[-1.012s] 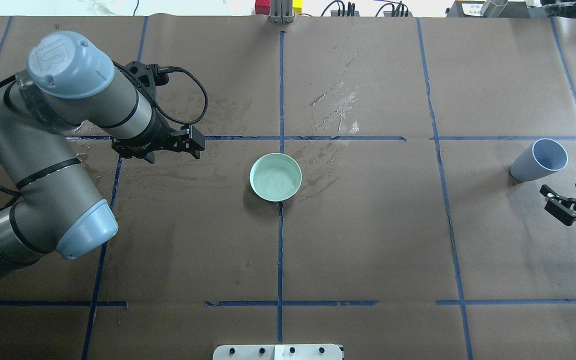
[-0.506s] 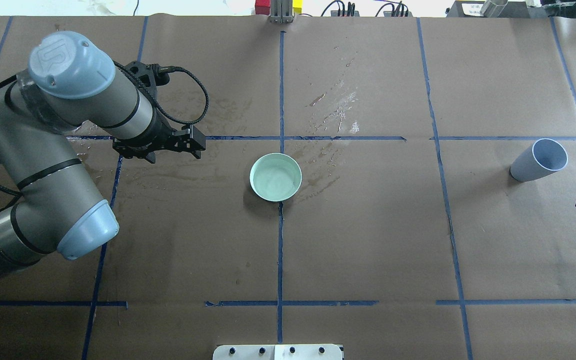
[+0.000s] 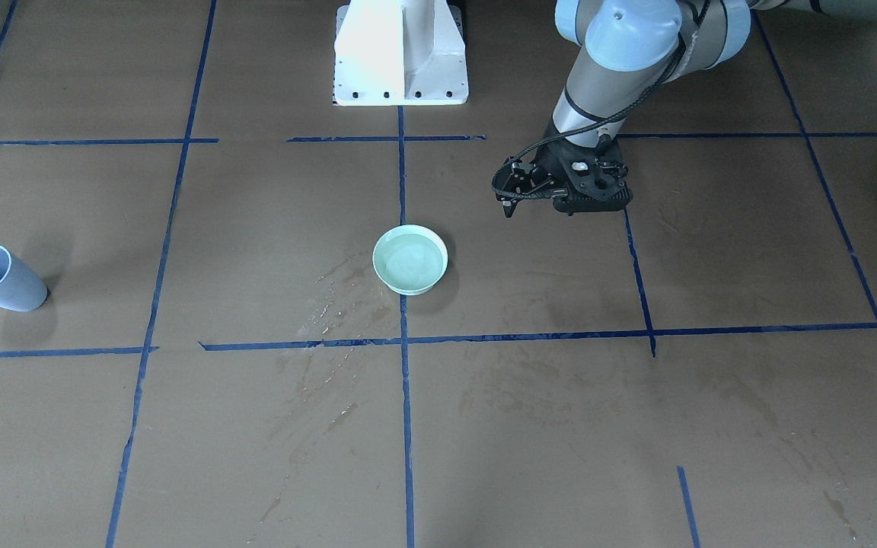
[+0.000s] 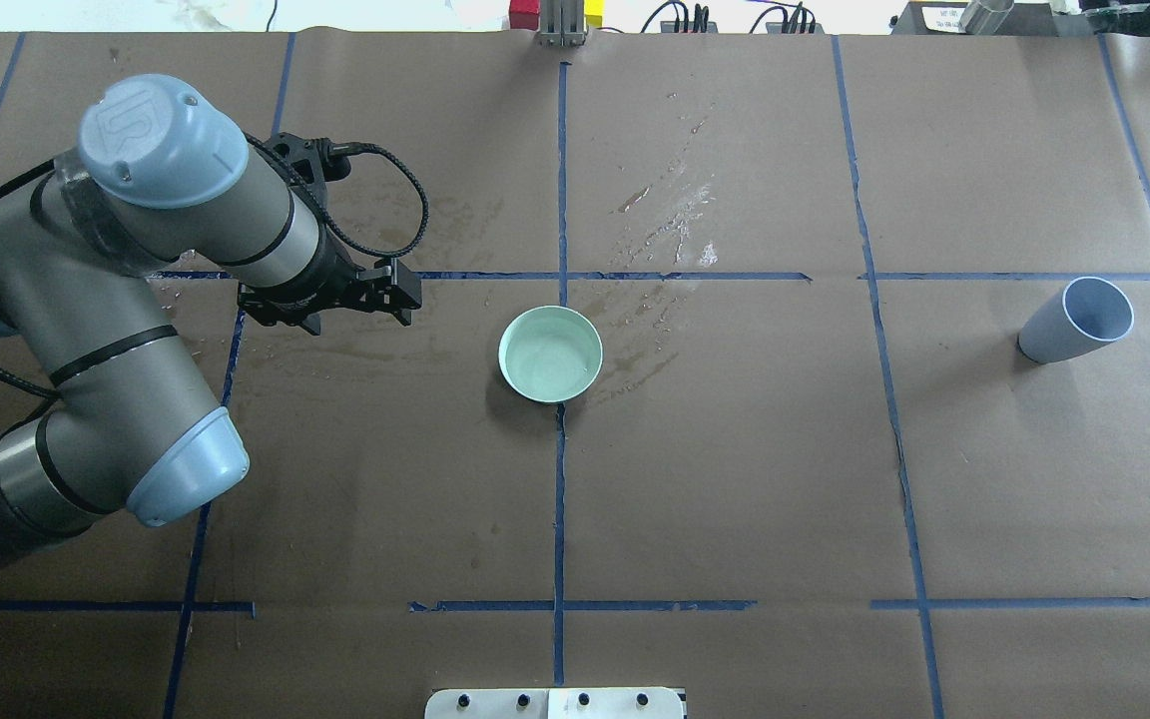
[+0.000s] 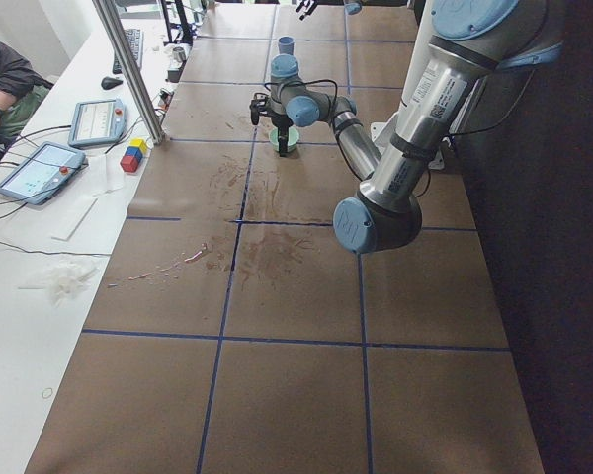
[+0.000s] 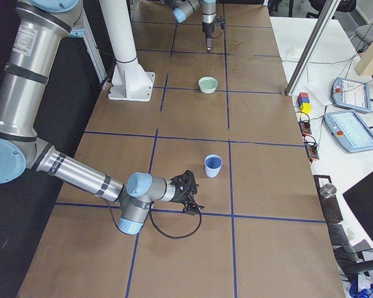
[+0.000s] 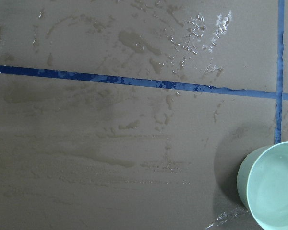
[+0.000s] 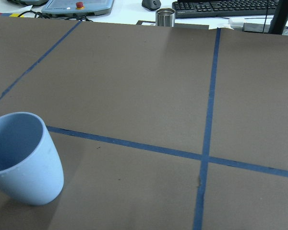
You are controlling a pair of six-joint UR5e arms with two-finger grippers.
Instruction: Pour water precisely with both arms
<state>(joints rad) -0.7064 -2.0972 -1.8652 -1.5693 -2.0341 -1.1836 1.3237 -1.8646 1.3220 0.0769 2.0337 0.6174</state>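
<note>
— What is found at the robot's left side?

— The left arm (image 4: 86, 300) is seen bent over the brown paper (image 4: 735, 479) that covers the table. The left gripper (image 4: 403, 295) is held above the paper, close by a blue tape line (image 4: 495, 276). It is kept well apart from everything that stands on the table. Its fingers are spread, though they are seen as a dark block from above and are not caught by the wrist camera.

— And where is the water located?

— The water (image 4: 550, 358) is contained in a mint-green bowl (image 3: 410, 289) near the middle of the table. Its surface is tinted pale green and looks smooth. The bowl is set upright on the central tape line, just on the robot's side of a tape crossing. It is touched by neither gripper.

— What is noted further to the right?

— Wet streaks (image 4: 680, 210) are spread over the paper beyond the bowl, on the side away from the robot. Much farther right, a blue cup (image 4: 1049, 340) is stood upright with its mouth open upward.

— Is the other arm shown?

— The right arm (image 6: 81, 177) is seen only from the side camera, stretched low over the table. The right gripper (image 6: 193, 200) is held near the cup without touching it. The spread of its fingers cannot be judged from that view.
</note>
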